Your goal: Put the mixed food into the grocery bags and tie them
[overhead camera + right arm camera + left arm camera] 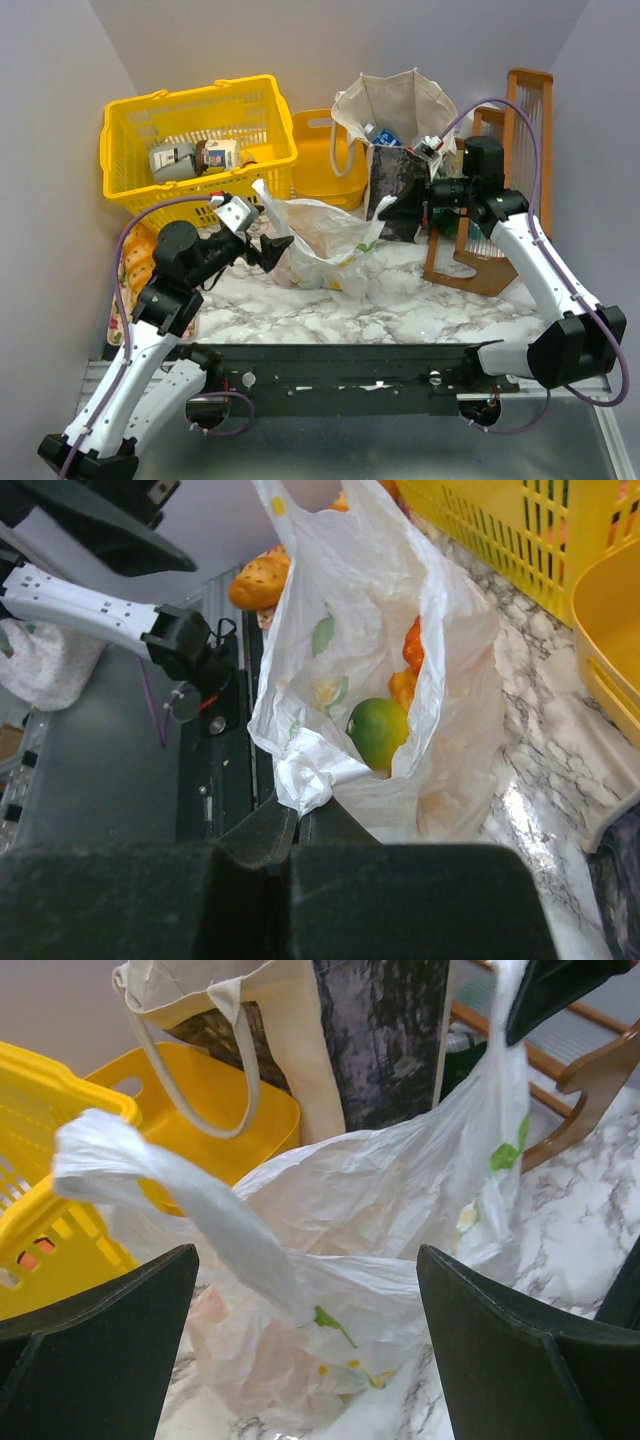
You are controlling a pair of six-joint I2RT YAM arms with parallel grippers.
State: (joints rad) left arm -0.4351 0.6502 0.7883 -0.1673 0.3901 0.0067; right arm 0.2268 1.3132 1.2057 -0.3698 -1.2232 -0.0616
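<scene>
The thin white plastic grocery bag (pixel 322 240) lies on the marble between both arms. My right gripper (pixel 388 211) is shut on its right handle (pixel 305 780), holding it up. Inside the bag are a green-orange fruit (pixel 378 730) and orange-red peppers. My left gripper (pixel 277 245) stands open at the bag's left side. The loose left handle (pixel 170 1185) rises free between its wide fingers (pixel 110 1345), untouched. The beige canvas tote (pixel 393 125) stands behind, with a blue-labelled bottle (pixel 382 134) poking out of its mouth.
A large yellow basket (pixel 190 125) with cartons (pixel 175 160) stands at the back left, with a smaller yellow tub (pixel 322 150) next to it. A wooden rack (pixel 505 165) stands at the right. Bread loaves (pixel 135 262) lie at the left edge.
</scene>
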